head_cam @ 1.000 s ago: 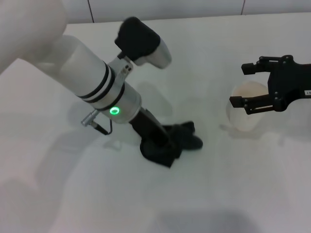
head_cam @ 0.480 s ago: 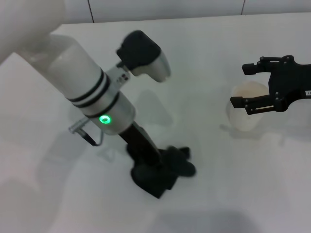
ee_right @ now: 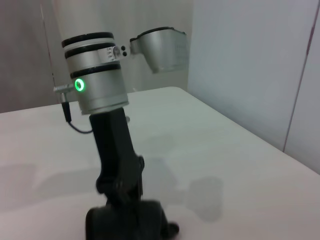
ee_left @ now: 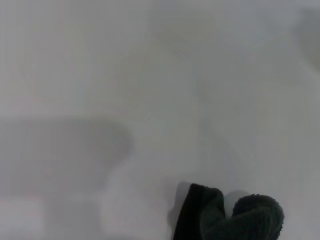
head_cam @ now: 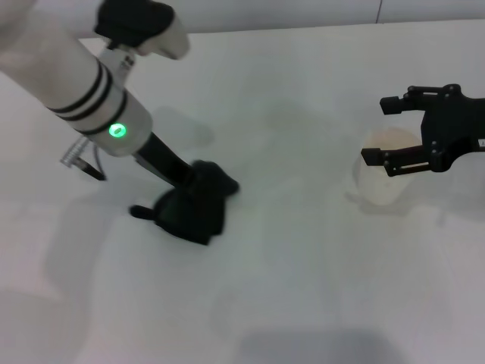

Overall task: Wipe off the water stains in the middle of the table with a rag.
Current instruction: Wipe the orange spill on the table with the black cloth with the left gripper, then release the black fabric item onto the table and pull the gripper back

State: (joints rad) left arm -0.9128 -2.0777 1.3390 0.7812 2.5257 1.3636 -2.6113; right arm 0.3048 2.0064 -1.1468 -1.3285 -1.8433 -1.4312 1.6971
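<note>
Left hand presses the rag flat on the counter, toward the counter's left side; its fingers are buried in the cloth, so they seem closed on it, though the grip itself is hidden. Over the last second the rag has travelled: it sat near the middle, slid nearer the robot, and now lies well to the left, dragged there in a sweeping stroke. That reads as a wipe in progress, or just finishing a pass.

Across the middle of the counter no orange stain can be made out in the head view; the surface looks plain white where the rag had been. My judgement is that the stain is either wiped away already or hidden under the cloth, and I cannot tell which. The left wrist view shows only bare counter and a corner of the rag. The right wrist view shows the left arm standing over the rag.

Farther off on the right, the right hand hovers with fingers spread wide, empty, above a white cup, unmoved through the stroke.
</note>
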